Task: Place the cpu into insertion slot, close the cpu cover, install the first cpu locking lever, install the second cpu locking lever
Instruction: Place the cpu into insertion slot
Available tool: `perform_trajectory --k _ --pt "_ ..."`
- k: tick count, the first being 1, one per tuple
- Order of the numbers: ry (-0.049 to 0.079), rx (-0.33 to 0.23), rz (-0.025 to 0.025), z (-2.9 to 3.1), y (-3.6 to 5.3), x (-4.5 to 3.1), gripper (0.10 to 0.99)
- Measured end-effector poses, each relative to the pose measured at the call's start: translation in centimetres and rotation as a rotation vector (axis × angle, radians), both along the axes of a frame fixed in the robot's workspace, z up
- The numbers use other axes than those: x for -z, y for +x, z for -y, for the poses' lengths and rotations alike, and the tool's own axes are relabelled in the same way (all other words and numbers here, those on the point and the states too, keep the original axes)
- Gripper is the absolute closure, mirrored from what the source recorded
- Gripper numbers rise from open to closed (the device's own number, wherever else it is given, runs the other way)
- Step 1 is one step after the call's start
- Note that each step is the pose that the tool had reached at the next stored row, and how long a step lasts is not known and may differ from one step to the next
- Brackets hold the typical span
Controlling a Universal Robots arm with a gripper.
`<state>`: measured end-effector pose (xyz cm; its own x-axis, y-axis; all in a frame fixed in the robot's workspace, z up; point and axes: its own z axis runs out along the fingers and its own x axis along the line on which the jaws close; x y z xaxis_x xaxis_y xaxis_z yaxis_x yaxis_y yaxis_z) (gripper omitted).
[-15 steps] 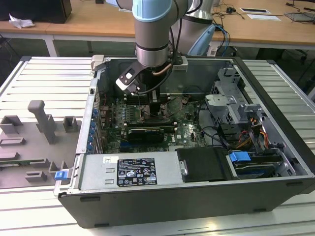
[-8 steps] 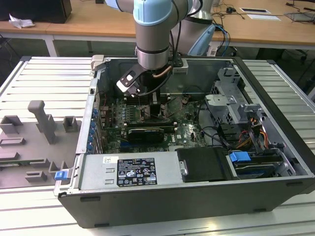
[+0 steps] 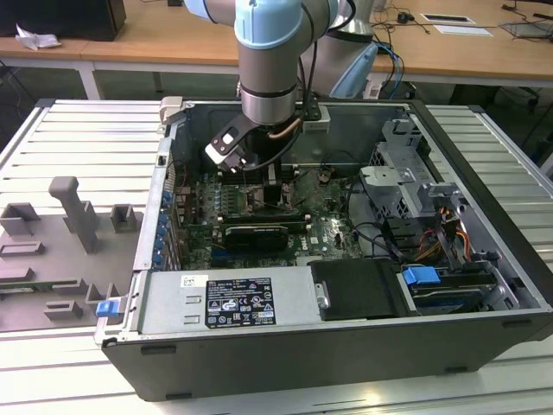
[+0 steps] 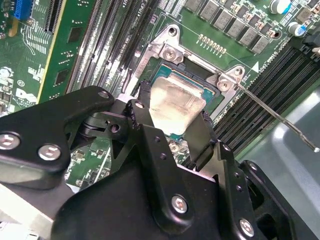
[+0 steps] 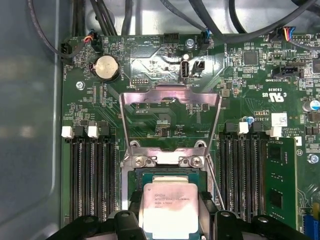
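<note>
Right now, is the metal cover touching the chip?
Apart. In the first wrist view the cover stands swung open, away from the chip, whose top is bare.

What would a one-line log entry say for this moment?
hand: open around chip | chip: at socket | cover: open | lever: sticking out free

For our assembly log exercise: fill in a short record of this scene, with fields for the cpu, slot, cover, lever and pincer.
cpu: over the slot, seated or not unclear
cover: open, hinged back off the slot
lever: unlatched, reaching out from the slot's corner
pincer: open at the cpu's opposite edges
</note>
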<state>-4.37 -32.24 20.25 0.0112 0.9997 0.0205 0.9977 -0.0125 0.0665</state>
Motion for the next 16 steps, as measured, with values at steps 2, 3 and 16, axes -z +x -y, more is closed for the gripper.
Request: perform_trajectory --k 2,3,16 --pt "0.000 0.000 0.0002 0.00 0.00 0.03 0.561" --pt "0.000 0.000 0.0001 0.00 0.00 0.03 0.561" --pt "0.005 0.000 0.0002 -0.35 0.00 -0.63 0.486"
